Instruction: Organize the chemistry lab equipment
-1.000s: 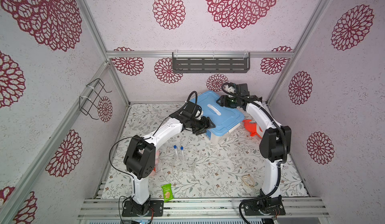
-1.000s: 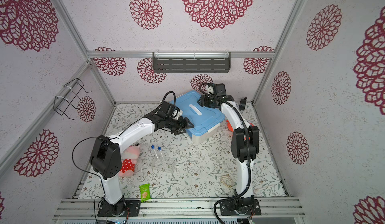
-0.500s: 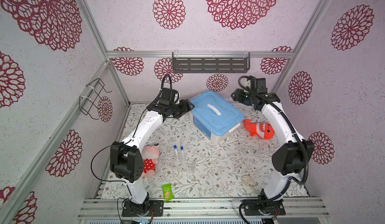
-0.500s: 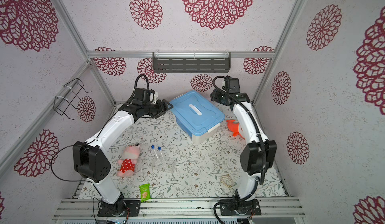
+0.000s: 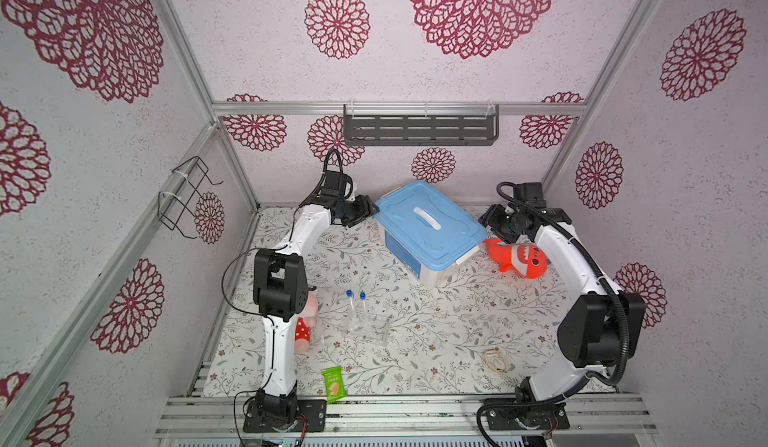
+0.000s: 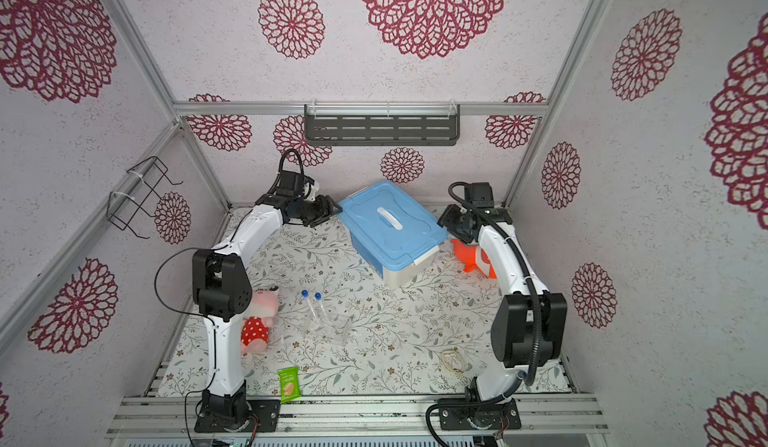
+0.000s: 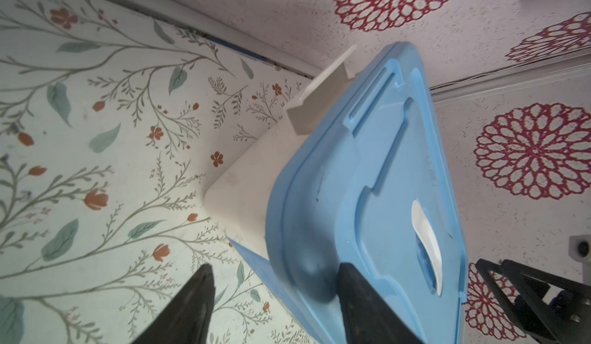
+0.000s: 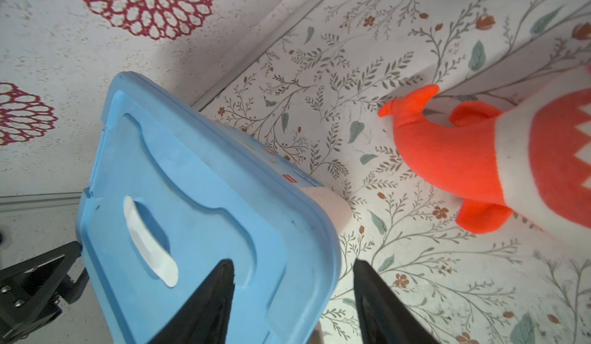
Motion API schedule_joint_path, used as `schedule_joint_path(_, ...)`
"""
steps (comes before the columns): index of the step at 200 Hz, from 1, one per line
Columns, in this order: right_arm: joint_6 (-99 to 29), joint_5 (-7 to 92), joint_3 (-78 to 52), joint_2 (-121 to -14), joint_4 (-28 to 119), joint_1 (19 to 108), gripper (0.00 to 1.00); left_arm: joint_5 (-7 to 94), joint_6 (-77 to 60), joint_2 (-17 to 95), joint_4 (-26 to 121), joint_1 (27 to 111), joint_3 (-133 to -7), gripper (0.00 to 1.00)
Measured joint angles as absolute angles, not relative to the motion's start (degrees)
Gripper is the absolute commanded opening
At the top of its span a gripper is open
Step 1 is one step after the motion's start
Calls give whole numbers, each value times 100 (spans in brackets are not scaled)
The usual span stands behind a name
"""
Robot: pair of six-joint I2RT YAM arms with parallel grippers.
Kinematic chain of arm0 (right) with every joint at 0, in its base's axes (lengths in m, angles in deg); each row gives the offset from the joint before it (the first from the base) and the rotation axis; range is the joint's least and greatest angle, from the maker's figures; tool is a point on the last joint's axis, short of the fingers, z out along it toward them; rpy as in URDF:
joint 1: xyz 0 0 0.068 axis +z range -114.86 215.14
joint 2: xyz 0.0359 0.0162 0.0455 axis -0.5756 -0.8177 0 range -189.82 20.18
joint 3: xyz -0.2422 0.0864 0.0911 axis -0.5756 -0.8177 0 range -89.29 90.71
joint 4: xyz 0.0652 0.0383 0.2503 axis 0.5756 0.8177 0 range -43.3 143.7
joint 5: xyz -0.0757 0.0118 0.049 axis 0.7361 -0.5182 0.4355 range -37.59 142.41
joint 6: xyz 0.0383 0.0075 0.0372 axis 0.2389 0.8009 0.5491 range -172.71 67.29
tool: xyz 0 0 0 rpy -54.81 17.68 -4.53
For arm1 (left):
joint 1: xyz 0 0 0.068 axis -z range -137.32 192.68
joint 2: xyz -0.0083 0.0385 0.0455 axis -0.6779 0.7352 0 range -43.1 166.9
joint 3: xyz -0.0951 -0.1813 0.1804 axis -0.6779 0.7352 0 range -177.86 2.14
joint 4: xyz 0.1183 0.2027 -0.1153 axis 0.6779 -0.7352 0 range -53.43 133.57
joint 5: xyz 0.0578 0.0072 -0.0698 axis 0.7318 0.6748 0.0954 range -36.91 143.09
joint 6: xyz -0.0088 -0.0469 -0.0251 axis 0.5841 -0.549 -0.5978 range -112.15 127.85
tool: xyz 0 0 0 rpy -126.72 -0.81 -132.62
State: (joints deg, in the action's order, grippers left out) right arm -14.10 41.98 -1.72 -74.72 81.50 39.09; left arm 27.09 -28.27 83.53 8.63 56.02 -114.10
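While both gape, left tool [image 7: 275, 267], right tool [image 8: 293, 262] straddle opposite blue lid [image 5: 449, 241] edges; mat [image 5: 436, 324] alongside

Pair of arms: left arm [image 5: 305, 233], elbow bent, forearm reaching forward, left gripper [image 7: 273, 268] turned toward its counterpart, jaws parted; right arm [image 5: 561, 249], bent alike, right gripper [image 8: 292, 262] facing back across, jaws likewise spread.

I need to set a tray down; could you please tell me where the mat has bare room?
Widest free patch: front right, bordered by the box, the clear glassware and the tan loop. A smaller one: between the left arm and the box. Crowded: around the blue-capped tubes and pink toy, and beside the orange toy.
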Motion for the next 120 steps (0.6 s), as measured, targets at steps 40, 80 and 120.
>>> schedule_joint_path(40,-1254,3778,-544,-7432,8041,3870,59,2609,-2928,8336,1143,5613,-11238,48)
schedule_joint_path(80,-1191,3509,-553,-7539,7906,3872,49,2545,-2956,8043,1412,5613,-10752,40)
schedule_joint_path(120,-1407,3352,-98,-8090,8004,3828,44,2619,-2873,7520,1267,5613,-9889,38)
